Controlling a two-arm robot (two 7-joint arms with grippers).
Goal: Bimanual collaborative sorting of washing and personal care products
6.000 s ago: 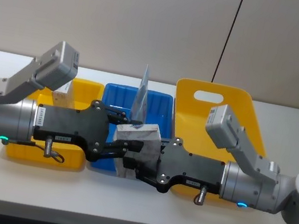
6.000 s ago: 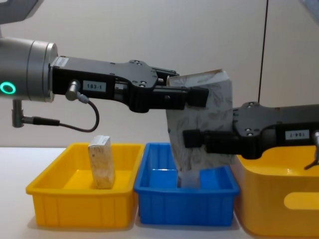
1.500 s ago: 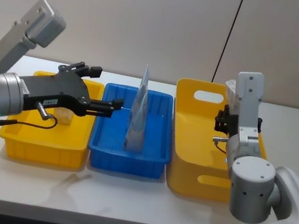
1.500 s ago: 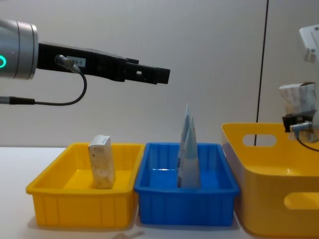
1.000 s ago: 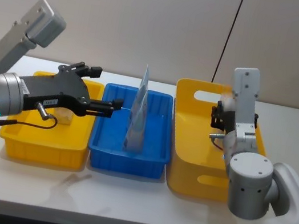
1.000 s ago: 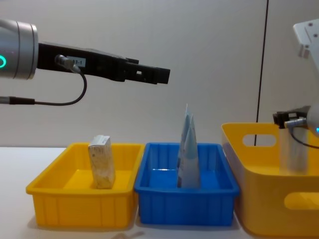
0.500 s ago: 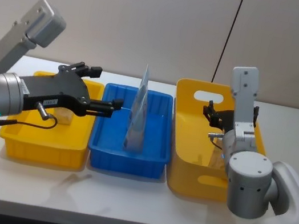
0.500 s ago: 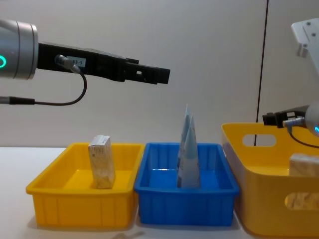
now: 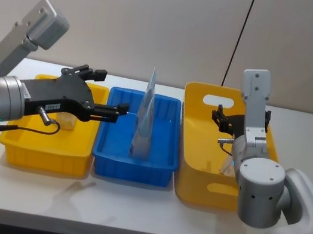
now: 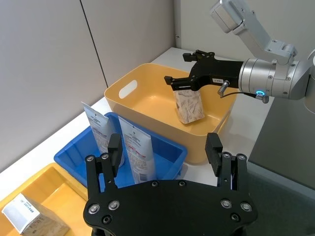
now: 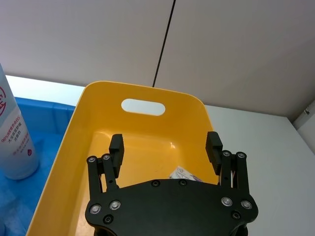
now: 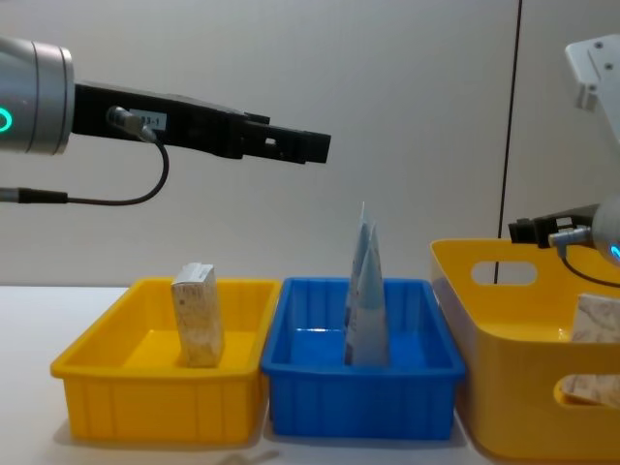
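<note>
The grey-beige marbled pack (image 10: 189,105) leans loose inside the large yellow bin (image 9: 194,160), also seen as the marbled pack (image 12: 593,320). My right gripper (image 10: 181,68) hovers open just above it; its pads (image 11: 213,142) have nothing between them. Two pale blue pouches (image 9: 146,115) stand upright in the blue bin (image 9: 132,170). A beige block pack (image 12: 197,315) stands in the small yellow bin (image 12: 155,397). My left gripper (image 9: 109,92) hangs open and empty, high over the seam between the small yellow bin and the blue bin.
The three bins sit side by side on a white table (image 9: 128,209), with a grey wall behind. A dark seam (image 9: 238,40) runs down the wall behind the large bin. Bare table lies in front of the bins.
My right gripper lowered the marbled pack into the large yellow bin and opened. The pack now rests there, tilted a little more than half a second ago. The left arm has drawn back to the left.
</note>
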